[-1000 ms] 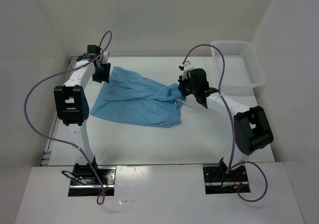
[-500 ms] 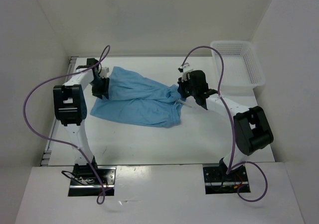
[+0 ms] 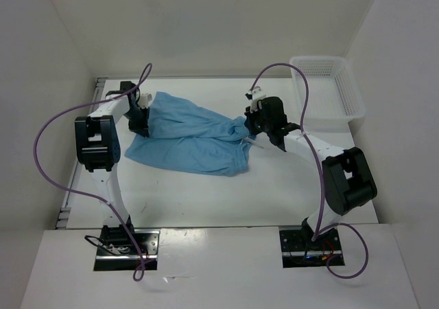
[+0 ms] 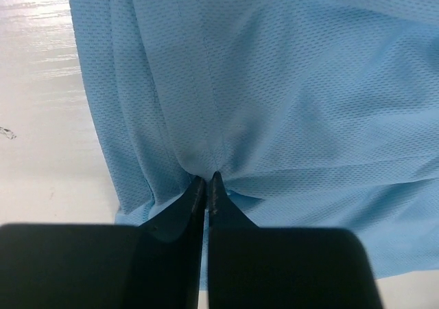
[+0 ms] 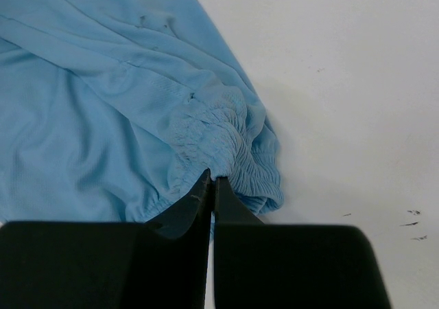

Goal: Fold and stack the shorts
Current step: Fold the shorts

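Observation:
The light blue shorts lie spread across the white table between the two arms. My left gripper is shut on the hem end of the shorts at the left; in the left wrist view the mesh fabric bunches at my closed fingertips. My right gripper is shut on the gathered elastic waistband at the right end, with the closed tips pinching it. A white drawstring trails by the waistband.
A white plastic mesh basket stands at the back right of the table. White walls enclose the table at the back and both sides. Purple cables loop over both arms.
The right gripper keeps its hold on the shorts, and the left gripper has just closed on them. The left gripper has drifted a little toward the near side and the cloth's left end has stayed in place. The right arm has barely moved.

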Robot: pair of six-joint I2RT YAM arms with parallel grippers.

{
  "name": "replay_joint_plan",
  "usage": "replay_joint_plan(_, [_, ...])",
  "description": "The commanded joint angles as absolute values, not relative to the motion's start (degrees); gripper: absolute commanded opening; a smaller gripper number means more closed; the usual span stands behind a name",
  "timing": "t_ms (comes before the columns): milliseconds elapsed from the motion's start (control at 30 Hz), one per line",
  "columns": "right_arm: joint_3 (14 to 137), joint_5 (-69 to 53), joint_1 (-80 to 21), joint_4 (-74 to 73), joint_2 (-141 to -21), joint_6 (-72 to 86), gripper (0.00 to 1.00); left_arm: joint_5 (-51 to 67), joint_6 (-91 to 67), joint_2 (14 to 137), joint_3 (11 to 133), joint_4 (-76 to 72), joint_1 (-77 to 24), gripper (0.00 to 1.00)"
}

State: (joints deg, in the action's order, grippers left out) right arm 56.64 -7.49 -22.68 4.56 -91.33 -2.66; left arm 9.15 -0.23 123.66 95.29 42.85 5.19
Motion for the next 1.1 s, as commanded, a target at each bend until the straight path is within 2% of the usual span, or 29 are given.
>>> replay_joint_plan(0, [56.1, -6.9, -23.3, 6.7, -89.0, -3.3, 0.0, 10.5, 0.0, 124.1, 97.4, 43.8, 5.0, 0.0])
replay_joint_plan(133, [57.3, -4.7, -23.3, 6.7, -89.0, -3.8, 0.0, 8.3, 0.0, 122.0, 99.8, 42.7, 5.0, 0.0])
replay_joint_plan(167, [57.3, -4.1, -23.3, 6.7, -89.0, -4.3, 0.0, 7.6, 0.0, 122.0, 101.1, 42.7, 5.0, 0.03])
replay_joint_plan(267, [58.8, -4.8, -23.3, 6.2, -89.6, -4.3, 0.0, 6.2, 0.0, 122.0, 101.8, 42.7, 5.0, 0.28])
replay_joint_plan(300, [58.8, -5.4, -23.3, 6.2, -89.6, -4.3, 0.0, 6.2, 0.0, 122.0, 101.8, 42.7, 5.0, 0.32])
replay_joint_plan(467, [58.8, -5.4, -23.3, 6.2, -89.6, -4.3, 0.0, 7.5, 0.0, 122.5, 99.3, 42.7, 5.0, 0.38])
replay_joint_plan(900, [57.7, -5.4, -23.3, 6.2, -88.6, -4.3, 0.0, 6.0, 0.0, 125.3, 97.7, 42.7, 5.0, 0.39])
replay_joint_plan(1067, [57.2, -5.4, -23.3, 6.2, -88.1, -4.3, 0.0, 7.6, 0.0, 125.3, 97.1, 42.7, 5.0, 0.24])
